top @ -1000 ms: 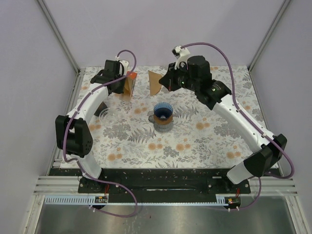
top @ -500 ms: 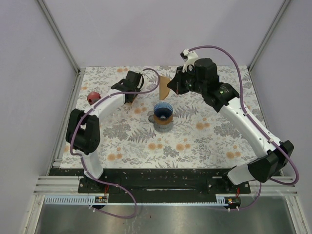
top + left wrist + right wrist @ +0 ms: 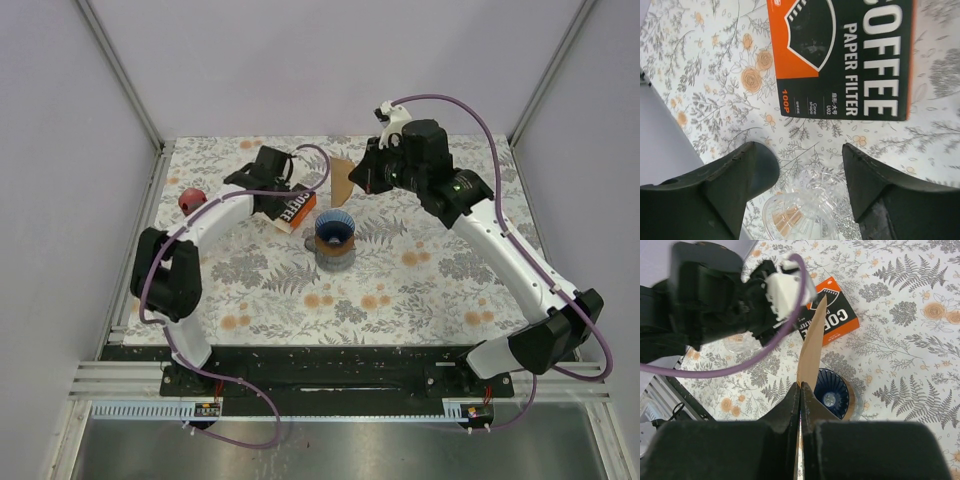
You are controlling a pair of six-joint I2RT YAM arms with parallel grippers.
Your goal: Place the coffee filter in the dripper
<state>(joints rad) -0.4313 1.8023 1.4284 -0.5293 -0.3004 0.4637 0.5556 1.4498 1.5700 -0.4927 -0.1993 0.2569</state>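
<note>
A brown paper coffee filter (image 3: 810, 347) stands on edge in my right gripper (image 3: 800, 387), which is shut on its lower corner. In the top view the coffee filter (image 3: 343, 180) hangs from the right gripper (image 3: 366, 178) just behind the blue ribbed dripper (image 3: 333, 229). In the right wrist view the dripper (image 3: 834, 392) lies just right of the fingertips, below the filter. My left gripper (image 3: 807, 170) is open with nothing between its fingers, hovering over the table beside the filter box. From above, the left gripper (image 3: 281, 195) sits left of the dripper.
An orange and black coffee filter box (image 3: 297, 210) lies flat just left of the dripper; its label fills the left wrist view (image 3: 840, 55). A clear ribbed glass piece (image 3: 797, 215) sits under the left fingers. A red object (image 3: 190, 198) lies at far left.
My left gripper swung right toward the dripper, then opened and let go of the filter box, which now lies flat. The right gripper carried the filter rightward, behind the dripper.
</note>
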